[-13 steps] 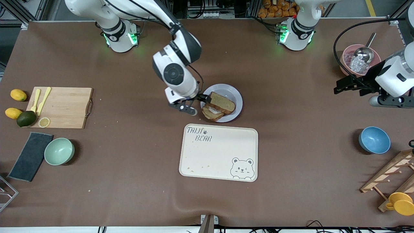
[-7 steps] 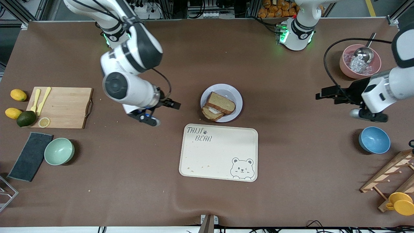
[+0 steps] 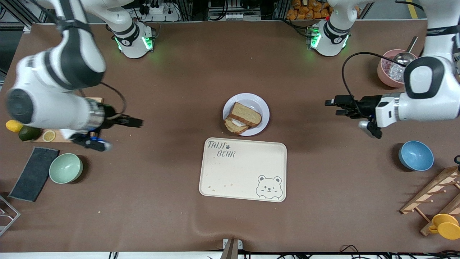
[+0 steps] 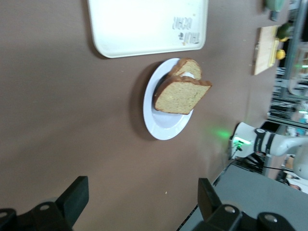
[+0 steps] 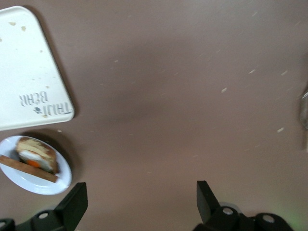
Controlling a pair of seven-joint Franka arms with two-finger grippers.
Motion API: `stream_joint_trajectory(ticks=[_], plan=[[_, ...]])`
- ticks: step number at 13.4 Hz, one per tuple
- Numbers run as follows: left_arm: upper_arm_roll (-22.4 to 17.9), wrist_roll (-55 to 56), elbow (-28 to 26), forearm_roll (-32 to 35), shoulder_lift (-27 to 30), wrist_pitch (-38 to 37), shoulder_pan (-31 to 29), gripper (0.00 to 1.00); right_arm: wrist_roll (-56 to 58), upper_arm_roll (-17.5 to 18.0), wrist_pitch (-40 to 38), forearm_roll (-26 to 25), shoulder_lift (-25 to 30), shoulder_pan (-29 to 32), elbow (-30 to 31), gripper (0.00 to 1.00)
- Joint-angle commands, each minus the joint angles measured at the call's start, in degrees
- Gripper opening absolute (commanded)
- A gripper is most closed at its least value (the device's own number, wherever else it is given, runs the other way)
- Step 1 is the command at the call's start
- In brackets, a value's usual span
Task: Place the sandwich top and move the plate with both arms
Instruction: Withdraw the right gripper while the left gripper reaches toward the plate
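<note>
Each tool, left (image 3: 332,107) and right (image 3: 133,123), is spread wide, empty, well apart from the plate (image 3: 261,105). With the sandwich top (image 3: 245,114) already on, they should close in level and pinch opposite rims together.

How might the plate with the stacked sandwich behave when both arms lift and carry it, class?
The plate looks shallow, smooth and rigid, so it would probably hold its shape but might slip in a pinch at its thin rim. The sandwich top lies askew on the egg slice, overhanging it, so it may slide if the plate tilts. Both slices sit off-centre, so the load is likely uneven.

Robotics lab — aluminium framing (image 3: 21,14).
</note>
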State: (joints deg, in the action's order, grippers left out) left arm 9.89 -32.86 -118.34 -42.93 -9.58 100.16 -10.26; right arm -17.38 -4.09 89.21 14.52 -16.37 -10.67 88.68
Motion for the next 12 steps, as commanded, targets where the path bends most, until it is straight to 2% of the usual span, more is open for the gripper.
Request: stream_joint_trajectory(ticks=[1, 3, 5, 6, 7, 8, 10, 12], plan=[[0.5, -4.0, -5.9, -5.0, 1.9, 4.9, 0.1, 1.00, 12.9, 1.4, -3.0, -1.5, 0.6, 8.6, 0.1, 1.00], [1.8, -4.1, -8.0, -7.4, 1.6, 8.4, 1.2, 1.00, 21.8, 1.4, -3.1, -3.0, 0.6, 14.3, -1.7, 1.00], [5.8, -5.6, -11.9, -12.9, 1.6, 15.1, 1.2, 1.00, 25.3, 1.5, -3.1, -5.7, 1.2, 15.5, -3.6, 1.00], [7.6, -6.6, -13.3, -15.2, 1.5, 18.7, 1.2, 1.00, 25.2, 2.3, -2.6, -10.3, 2.8, 15.4, -3.6, 1.00], [9.8, -7.2, -14.4, -17.4, 1.0, 22.1, 1.3, 1.00, 25.2, 5.3, -1.8, -15.3, 3.5, 15.8, -3.4, 1.00], [11.7, -7.2, -14.5, -18.9, -0.7, 24.5, 1.3, 1.00, 25.4, 6.7, -0.1, -17.9, 4.1, 16.6, -3.2, 1.00], [14.1, -7.2, -14.3, -21.4, -4.1, 29.8, 2.3, 1.00, 25.5, 6.9, 0.7, -18.5, 4.9, 18.8, -3.6, 1.00], [14.5, -7.2, -14.4, -25.3, -6.1, 33.5, 5.3, 1.00, 25.6, 7.0, 1.3, -17.9, 10.1, 18.7, -2.3, 1.00]])
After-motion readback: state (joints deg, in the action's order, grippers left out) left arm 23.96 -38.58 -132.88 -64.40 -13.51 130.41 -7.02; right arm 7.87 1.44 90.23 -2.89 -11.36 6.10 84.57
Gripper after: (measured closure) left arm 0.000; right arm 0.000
